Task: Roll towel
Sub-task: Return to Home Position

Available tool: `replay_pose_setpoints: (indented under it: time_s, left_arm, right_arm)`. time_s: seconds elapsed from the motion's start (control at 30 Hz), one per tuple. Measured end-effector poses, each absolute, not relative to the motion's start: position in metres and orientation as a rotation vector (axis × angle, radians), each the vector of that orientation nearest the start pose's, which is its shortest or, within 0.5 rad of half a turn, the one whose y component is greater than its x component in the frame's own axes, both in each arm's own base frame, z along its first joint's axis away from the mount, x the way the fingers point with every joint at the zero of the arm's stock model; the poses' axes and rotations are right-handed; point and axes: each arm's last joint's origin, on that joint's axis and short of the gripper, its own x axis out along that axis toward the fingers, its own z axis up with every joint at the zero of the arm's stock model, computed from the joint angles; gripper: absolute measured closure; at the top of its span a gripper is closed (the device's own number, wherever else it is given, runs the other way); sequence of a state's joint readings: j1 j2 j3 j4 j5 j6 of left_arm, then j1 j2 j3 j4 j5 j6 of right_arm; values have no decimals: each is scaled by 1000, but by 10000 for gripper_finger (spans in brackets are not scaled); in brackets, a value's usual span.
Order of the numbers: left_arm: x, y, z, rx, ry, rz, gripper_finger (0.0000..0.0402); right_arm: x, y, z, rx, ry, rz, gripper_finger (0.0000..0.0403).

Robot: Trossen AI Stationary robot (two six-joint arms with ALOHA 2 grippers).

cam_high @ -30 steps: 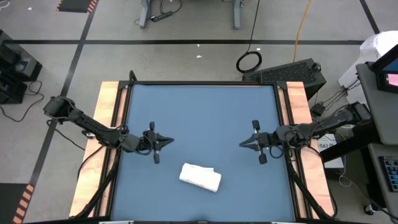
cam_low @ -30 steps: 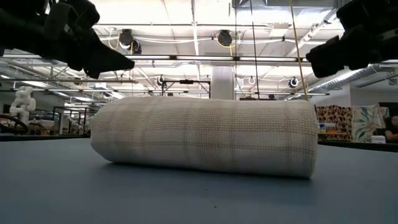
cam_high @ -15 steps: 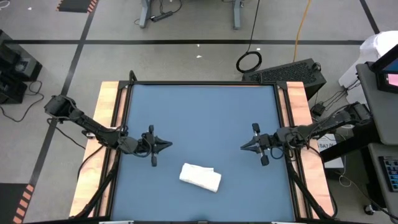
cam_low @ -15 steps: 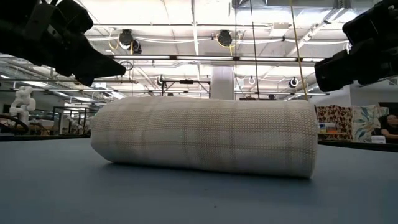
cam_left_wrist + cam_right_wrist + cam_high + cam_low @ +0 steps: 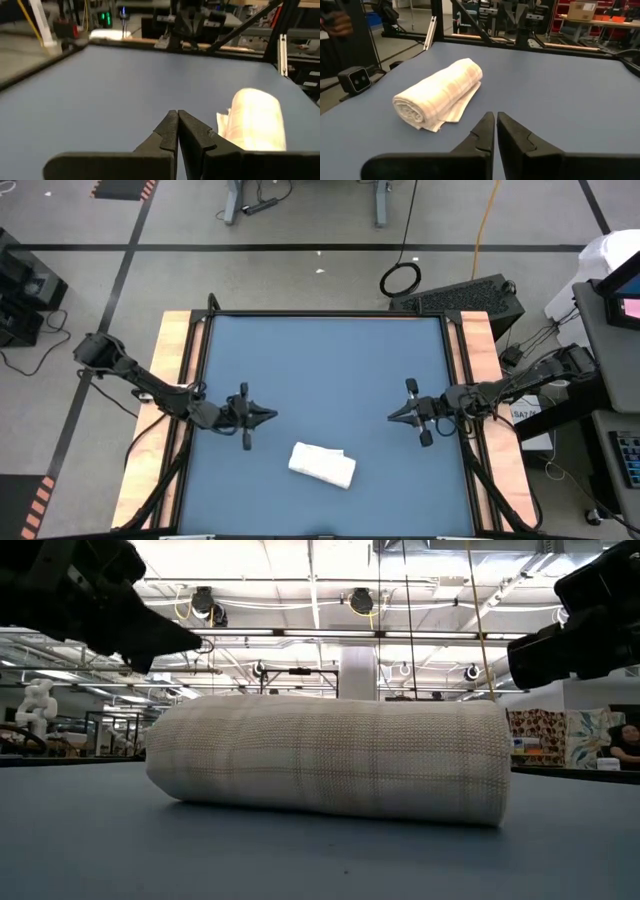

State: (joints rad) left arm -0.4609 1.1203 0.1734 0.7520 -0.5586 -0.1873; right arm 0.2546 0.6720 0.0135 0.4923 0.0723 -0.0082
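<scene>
Seeing the towel (image 5: 322,465) rolled into a short fat cylinder, lying on the blue table (image 5: 320,350) near the edge at the bottom of the high view, about mid-width and slightly skewed (loose flap poking out from under one side, per the right wrist view). Not gripped, not touched by either arm. Reading the left gripper (image 5: 270,413) as closed on nothing: in the left wrist view, its fingers (image 5: 167,131) pressed together tip to tip. Same call for the right gripper (image 5: 391,416), pads (image 5: 509,131) together in its own wrist view, nothing between them. Placing both over the table, one toward each side, tips pointing inward at each other and well apart. Putting the roll between them across the width, but closer to the bottom edge than either one. From the left wrist, catching the towel (image 5: 255,120) ahead of the tips and off to one side, apart from them. From the right wrist, likewise ahead and off to one side, spiral end of the towel (image 5: 440,90) facing the camera. In the low view, getting the towel (image 5: 330,760) side-on, flat on the table, fine plaid lines showing, with the left gripper (image 5: 185,638) up at upper left and the right gripper (image 5: 520,655) up at upper right, neither one on the cloth.
</scene>
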Motion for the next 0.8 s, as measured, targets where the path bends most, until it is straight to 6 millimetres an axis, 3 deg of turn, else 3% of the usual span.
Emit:
replay_pose_setpoints:
  time_s: [0.2,0.43,0.8]
  left_arm:
    - [178,-64,171,23,66,103,397]
    - [172,-64,182,43,-1,66,399]
    - [145,-48,167,33,-115,55,400]
  right_arm:
    - [134,33,152,-63,136,182,390]
    - [125,30,156,-59,126,180,390]
    - [111,27,169,-70,2,176,390]
